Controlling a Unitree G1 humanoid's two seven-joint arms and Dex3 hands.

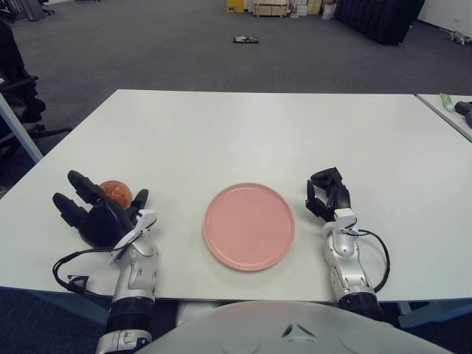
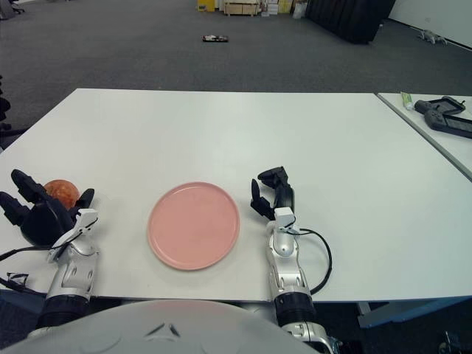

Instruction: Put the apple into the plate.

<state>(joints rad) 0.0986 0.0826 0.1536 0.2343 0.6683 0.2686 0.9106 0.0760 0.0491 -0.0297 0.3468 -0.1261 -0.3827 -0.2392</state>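
A red-orange apple (image 1: 116,191) sits on the white table (image 1: 243,133) near its front left. My left hand (image 1: 103,198) is right at the apple on its near side, fingers spread open around it; the hand hides the apple's lower part, and the fingers are not closed on it. A pink plate (image 1: 249,225) lies empty at the front middle, to the right of the apple. My right hand (image 1: 328,193) shows to the right of the plate, fingers relaxed and holding nothing.
A second table (image 2: 461,151) stands at the right with a black device (image 2: 445,118) and a small green-and-white tube (image 2: 406,99) on it. A dark office chair (image 1: 15,96) is at the far left. Grey carpet lies beyond the table.
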